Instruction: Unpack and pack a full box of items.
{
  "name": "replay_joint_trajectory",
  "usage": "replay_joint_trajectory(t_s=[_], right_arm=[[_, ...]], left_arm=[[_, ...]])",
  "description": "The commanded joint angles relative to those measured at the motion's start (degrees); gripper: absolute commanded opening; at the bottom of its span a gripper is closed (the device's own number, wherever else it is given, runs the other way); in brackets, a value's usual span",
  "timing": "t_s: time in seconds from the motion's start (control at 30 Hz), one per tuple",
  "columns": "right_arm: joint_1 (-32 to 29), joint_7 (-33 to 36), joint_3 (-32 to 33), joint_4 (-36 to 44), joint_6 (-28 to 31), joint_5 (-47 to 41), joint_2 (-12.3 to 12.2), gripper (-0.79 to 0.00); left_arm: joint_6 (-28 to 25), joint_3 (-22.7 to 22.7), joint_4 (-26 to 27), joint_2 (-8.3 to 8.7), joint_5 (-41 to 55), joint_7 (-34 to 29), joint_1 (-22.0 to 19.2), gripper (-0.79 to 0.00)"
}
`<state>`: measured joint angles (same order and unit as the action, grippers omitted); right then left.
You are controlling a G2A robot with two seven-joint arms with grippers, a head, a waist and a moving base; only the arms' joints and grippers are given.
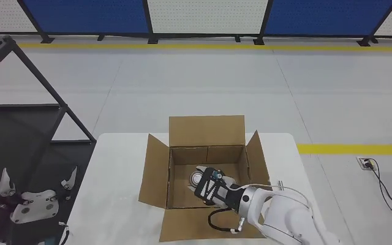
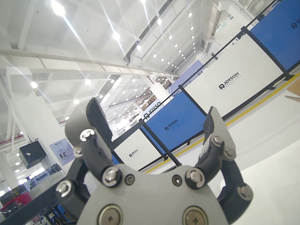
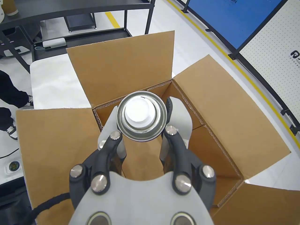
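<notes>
Top view: cardboard box, four flaps spread, on the white table. My right gripper comes in from the near right over the box's opening, with the can.

Left wrist view: my left gripper, fingers spread wide, nothing between them, aimed up at the ceiling.

Right wrist view: my right gripper pinches the metal can, white cap showing, over the box interior.

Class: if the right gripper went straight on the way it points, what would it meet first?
Probably the cardboard box: the right gripper, jaws shut on the can, points down into it, toward its inner wall or floor; depth is unclear.
</notes>
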<state>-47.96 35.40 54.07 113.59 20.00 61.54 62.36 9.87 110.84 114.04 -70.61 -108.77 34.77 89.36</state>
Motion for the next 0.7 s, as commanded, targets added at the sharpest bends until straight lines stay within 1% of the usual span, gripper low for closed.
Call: replay_joint_trajectory(t_s=[0.0, 0.23, 0.27, 0.33, 0.43, 0.5, 0.67], right_arm=[[-0.01, 0.01, 0.01, 0.01, 0.0, 0.03, 0.0, -0.785], [-0.01, 0.01, 0.01, 0.01, 0.0, 0.03, 0.0, -0.785], [-0.34, -1.03, -0.09, -0.59, 0.19, -0.52, 0.07, -0.785], [0.69, -1.83, -0.51, -4.13, -1.85, -0.69, 0.54, -0.785], [4.97, -3.45, -3.4, -10.55, -2.24, -2.04, 1.92, -0.785], [8.11, -3.88, -5.92, -15.51, -3.68, -3.35, 3.18, -0.785], [15.9, -4.53, -12.21, -26.74, -2.19, -5.04, 6.4, -0.785]], left_arm=[[0.0, 0.0, 0.0, 0.0, 0.0, 0.0, 0.0, 0.0], [0.0, 0.0, 0.0, 0.0, 0.0, 0.0, 0.0, 0.0], [0.0, 0.0, 0.0, 0.0, 0.0, 0.0, 0.0, 0.0], [0.0, 0.0, 0.0, 0.0, 0.0, 0.0, 0.0, 0.0], [0.0, 0.0, 0.0, 0.0, 0.0, 0.0, 0.0, 0.0], [0.0, 0.0, 0.0, 0.0, 0.0, 0.0, 0.0, 0.0], [0.0, 0.0, 0.0, 0.0, 0.0, 0.0, 0.0, 0.0]])
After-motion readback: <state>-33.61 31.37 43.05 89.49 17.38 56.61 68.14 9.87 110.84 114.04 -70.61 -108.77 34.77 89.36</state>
